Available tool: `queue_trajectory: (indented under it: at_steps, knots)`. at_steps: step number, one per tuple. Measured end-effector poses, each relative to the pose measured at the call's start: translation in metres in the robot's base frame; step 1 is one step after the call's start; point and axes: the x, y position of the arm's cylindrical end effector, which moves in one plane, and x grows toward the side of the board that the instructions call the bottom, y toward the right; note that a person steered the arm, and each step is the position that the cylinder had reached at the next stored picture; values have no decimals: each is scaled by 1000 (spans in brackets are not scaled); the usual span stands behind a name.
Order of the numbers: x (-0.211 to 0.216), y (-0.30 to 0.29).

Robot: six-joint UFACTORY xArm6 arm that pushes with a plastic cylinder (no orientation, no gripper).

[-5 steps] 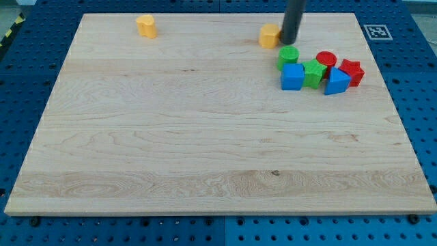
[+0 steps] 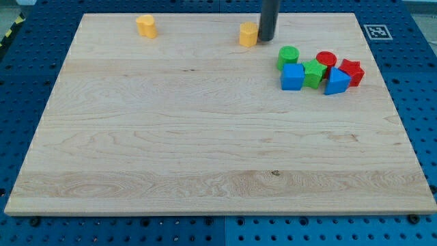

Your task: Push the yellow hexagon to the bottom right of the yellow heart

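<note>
1. The yellow hexagon (image 2: 248,33) is a small, squat block, its top face paler than its amber sides; it stands flat on the wooden board (image 2: 205,137), up near the board's 12 o'clock edge and a little toward the view's right of the middle.
2. The dark rod comes down from the view's top; my tip (image 2: 266,38) sits at the hexagon's 3 o'clock, touching it or as good as touching; there are no jaws on this arm at all, only the plain rod end, so nothing is clasped.
3. The yellow heart (image 2: 145,26) lies well apart at the hexagon's 9 o'clock, close to the board's top edge and nearer its left corner; bare wood runs between the two yellow blocks.
4. At the hexagon's 4 o'clock a cluster is packed together: a green cylinder (image 2: 288,56), a blue cube (image 2: 292,76), a green block (image 2: 313,72) of a shape I cannot make out, a red cylinder (image 2: 326,60), a blue block (image 2: 336,81) that looks wedge-like, and a red block (image 2: 351,71) at the far right; they press against each other, yet stand clear of the hexagon.
5. Toward 12 o'clock the hexagon has only a narrow strip of board before the edge; toward 6 and 9 o'clock the wood is open.
</note>
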Motion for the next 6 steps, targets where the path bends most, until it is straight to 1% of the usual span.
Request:
queue_trajectory:
  at_steps: [1, 3, 6]
  knots:
    - [-14, -29]
    - [-16, -85]
    - [-16, -148]
